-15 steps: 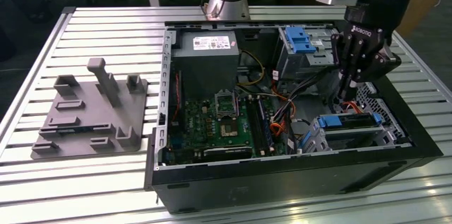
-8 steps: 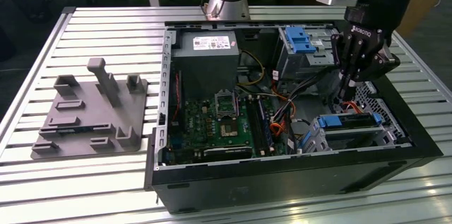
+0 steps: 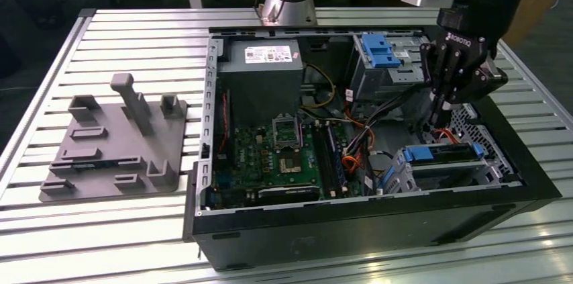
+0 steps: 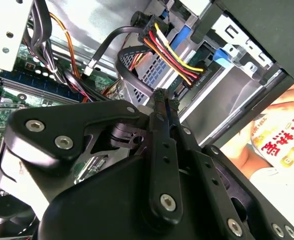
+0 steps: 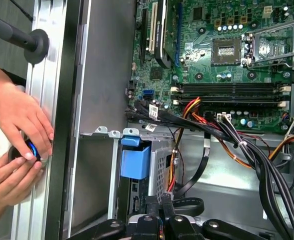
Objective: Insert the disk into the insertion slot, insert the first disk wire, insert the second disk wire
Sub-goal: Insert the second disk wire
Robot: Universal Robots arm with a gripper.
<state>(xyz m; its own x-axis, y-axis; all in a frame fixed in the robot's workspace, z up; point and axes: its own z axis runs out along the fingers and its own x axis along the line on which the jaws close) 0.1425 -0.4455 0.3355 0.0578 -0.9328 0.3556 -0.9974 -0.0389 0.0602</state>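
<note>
Exterior view: gripper [image 3: 442,125] lowered into open PC case [image 3: 358,220], at the exterior view's right, just above disk [image 3: 445,154]. Disk w/ blue carrier seated inside insertion slot [image 3: 474,175], low perforated cage near case's front right corner. Taller grey cage [image 3: 387,62] w/ blue clip farther back. Motherboard [image 3: 268,156] toward the exterior view's left inside case. Grey fixture plate [image 3: 112,143] on slatted table [image 3: 54,230], close beside case.

Second wrist view: fingers [image 4: 163,107] pressed together, narrow, no gap seen; tips just beside multicolour wire connector [image 4: 174,60], contact w/ connector not determinable. Grasp of any wire not determinable.

First wrist view: blue carrier handle end of disk [image 5: 135,161] in cage, black cables [image 5: 197,170] running beside it. Person's hands [image 5: 17,135] outside case wall, resting on table rail.
</note>
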